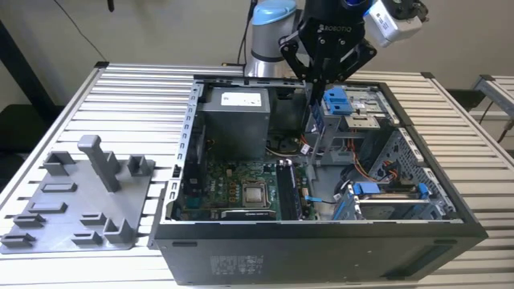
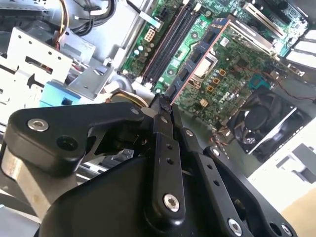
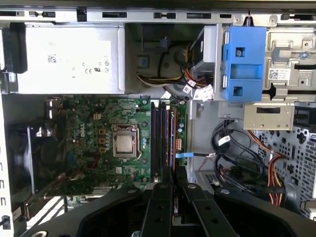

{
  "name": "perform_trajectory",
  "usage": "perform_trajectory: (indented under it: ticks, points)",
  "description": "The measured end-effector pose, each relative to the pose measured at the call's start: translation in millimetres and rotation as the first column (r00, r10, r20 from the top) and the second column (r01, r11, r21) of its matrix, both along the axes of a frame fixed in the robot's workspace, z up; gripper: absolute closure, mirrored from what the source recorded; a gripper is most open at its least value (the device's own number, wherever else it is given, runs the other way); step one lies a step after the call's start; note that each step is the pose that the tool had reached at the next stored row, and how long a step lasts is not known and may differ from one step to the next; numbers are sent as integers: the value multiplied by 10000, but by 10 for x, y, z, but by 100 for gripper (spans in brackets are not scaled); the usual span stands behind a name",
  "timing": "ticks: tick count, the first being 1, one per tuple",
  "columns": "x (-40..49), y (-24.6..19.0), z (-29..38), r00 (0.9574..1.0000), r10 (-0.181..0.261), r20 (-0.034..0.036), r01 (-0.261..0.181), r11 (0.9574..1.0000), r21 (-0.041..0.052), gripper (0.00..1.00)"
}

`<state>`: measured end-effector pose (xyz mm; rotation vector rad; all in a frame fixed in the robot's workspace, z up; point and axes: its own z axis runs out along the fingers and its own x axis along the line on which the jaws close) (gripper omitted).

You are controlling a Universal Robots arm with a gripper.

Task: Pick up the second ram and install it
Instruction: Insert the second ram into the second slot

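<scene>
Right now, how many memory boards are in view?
2. One thin blue memory board is pinched in the black fingers over the open black case; another memory board appears seated in the green motherboard's slots. More may be hidden.

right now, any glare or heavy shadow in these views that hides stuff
Exterior view: the slatted table is bright, the motherboard inside the case dimmer but readable. First wrist view: the fan corner sits in shadow, the power supply evenly lit. Second wrist view: a washed-out pale patch past the fan, the second ram in the gripper well lit.
</scene>
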<state>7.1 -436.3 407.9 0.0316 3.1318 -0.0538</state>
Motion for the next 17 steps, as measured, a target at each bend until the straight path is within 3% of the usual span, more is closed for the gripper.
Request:
perform_trajectory:
  ticks: [10, 17]
  points:
    - [0, -8, -108, 9999, -116, 0, 116, 9999, -1, 86]
    - [0, -8, -121, 9999, -133, 0, 133, 9999, 0, 86]
